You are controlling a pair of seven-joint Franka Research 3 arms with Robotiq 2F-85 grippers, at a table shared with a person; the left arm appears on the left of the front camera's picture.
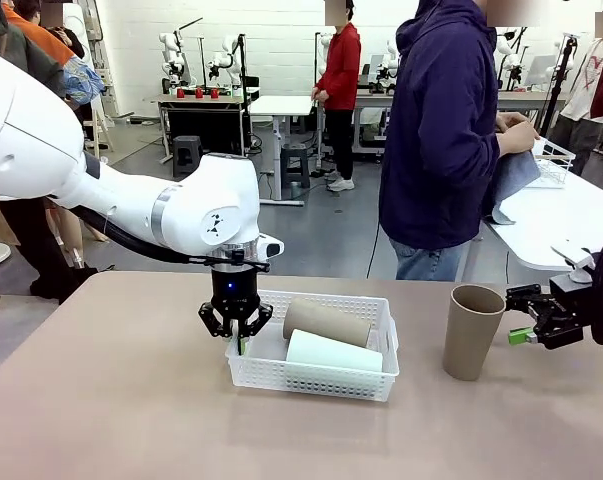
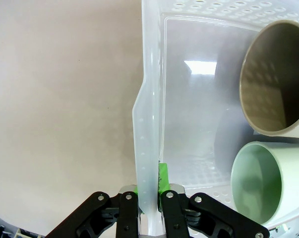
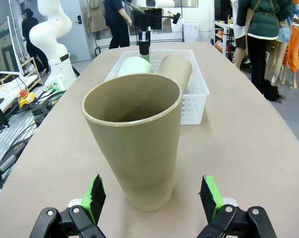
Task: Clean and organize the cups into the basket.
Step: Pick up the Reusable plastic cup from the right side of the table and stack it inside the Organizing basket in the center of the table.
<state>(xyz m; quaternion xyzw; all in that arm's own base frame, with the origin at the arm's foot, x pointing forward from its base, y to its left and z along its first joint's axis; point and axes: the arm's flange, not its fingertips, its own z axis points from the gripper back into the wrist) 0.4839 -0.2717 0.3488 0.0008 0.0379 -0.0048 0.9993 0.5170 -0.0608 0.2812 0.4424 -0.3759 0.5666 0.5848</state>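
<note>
Front, table: The table [image 1: 111, 400] is flat, smooth and light brown.
Front, room: Behind it is a big room with a gray floor, white walls and more tables. A person in a dark blue top [image 1: 441, 130] stands at the far side, holding a gray cloth.
Front, basket: The basket [image 1: 311, 385] sits in the middle of the table. The lying brown cup [image 1: 326, 322] and the green cup [image 1: 333, 352] lie side by side in it.
Front, other cup: The standing brown cup [image 1: 472, 330] is upright on the table, to the right of the basket and apart from it.
Front, left gripper: The left gripper [image 1: 238, 343] points down and pinches the basket's left end.
Front, right gripper: The right gripper [image 1: 516, 315] is just beside the standing brown cup, jaws wide, holding nothing.
Left wrist, gripper: The left gripper [image 2: 149, 198] is squeezed tight on the basket's thin white wall [image 2: 148, 124].
Left wrist, cups: The lying brown cup [image 2: 275, 79] and the green cup [image 2: 261, 183] show their open mouths.
Left wrist, table: The table [image 2: 60, 99] is bare beside the basket.
Right wrist, gripper: The right gripper [image 3: 153, 196] has its green pads [image 3: 95, 193] far apart.
Right wrist, cup: The standing brown cup [image 3: 139, 144] is close in front, open end up.
Right wrist, basket: The basket [image 3: 196, 94] is farther along the table [image 3: 248, 148].
Right wrist, room: People stand around the table's far end.
</note>
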